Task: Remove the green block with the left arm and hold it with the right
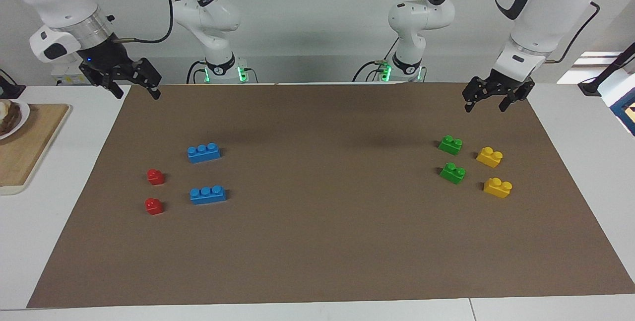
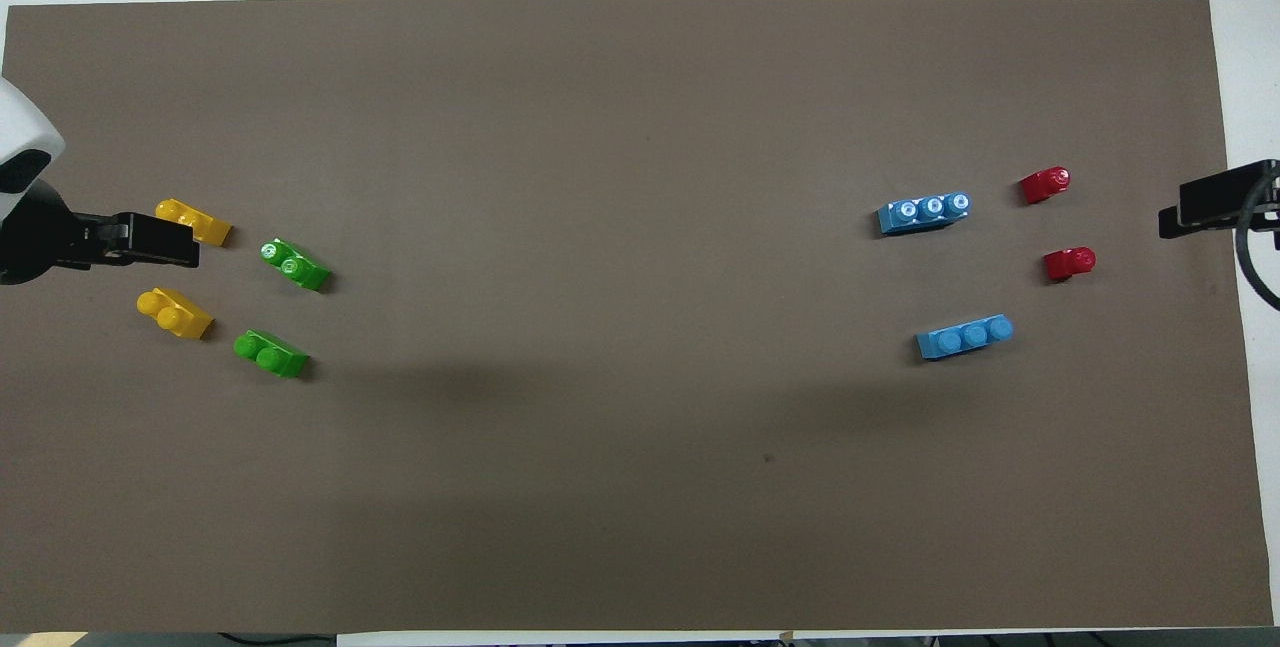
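The left arm's small black-fingered tool (image 1: 492,98) hangs spread open and empty over the desk's brown mat (image 1: 322,241), with two bright green two-stud plastic bricks at its seven o'clock in the facing view: one nearer the robots (image 1: 450,145), one farther (image 1: 453,173), both lying flat, studs up, long axes slanting slightly. The right arm's bulky black tool (image 1: 133,87) waits open, empty. No writing is legible.

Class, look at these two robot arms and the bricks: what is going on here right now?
Nothing is being handled yet. The left gripper hangs open above the mat's edge, near the two green blocks and the yellow bricks. The right gripper hangs open at the other end, where the blue bricks and red bricks lie. All bricks rest on the brown mat.
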`<action>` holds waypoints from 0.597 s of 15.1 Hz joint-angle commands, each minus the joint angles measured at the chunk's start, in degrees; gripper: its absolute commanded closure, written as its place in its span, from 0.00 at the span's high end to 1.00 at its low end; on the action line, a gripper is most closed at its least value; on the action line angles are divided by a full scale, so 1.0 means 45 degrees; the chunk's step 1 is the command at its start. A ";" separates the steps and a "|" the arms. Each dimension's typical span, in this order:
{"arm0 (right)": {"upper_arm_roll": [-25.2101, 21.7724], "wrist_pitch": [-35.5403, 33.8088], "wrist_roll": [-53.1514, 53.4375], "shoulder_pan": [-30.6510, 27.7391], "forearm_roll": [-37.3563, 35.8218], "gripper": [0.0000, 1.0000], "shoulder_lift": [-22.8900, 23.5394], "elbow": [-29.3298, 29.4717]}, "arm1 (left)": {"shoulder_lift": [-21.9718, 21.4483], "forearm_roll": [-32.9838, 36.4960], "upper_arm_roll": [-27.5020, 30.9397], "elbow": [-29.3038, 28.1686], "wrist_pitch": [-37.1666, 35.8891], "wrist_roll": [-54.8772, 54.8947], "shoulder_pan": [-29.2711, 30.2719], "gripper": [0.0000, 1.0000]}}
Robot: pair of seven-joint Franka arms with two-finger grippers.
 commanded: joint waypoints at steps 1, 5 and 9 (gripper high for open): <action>0.0103 -0.0009 -0.0439 0.0209 -0.0723 0.99 -0.0121 -0.0110 | -0.0260 0.0154 0.0082 -0.0140 -0.0159 -0.0242 -0.0123 1.00; 0.0103 0.0011 -0.0419 0.0269 -0.0860 0.99 -0.0141 -0.0168 | -0.0260 0.0154 0.0081 -0.0101 -0.0178 -0.0284 -0.0123 1.00; 0.0103 0.0167 -0.0419 0.0230 -0.0919 0.99 -0.0355 -0.0577 | -0.0377 0.0115 0.0081 -0.0101 -0.0296 -0.0323 -0.0123 1.00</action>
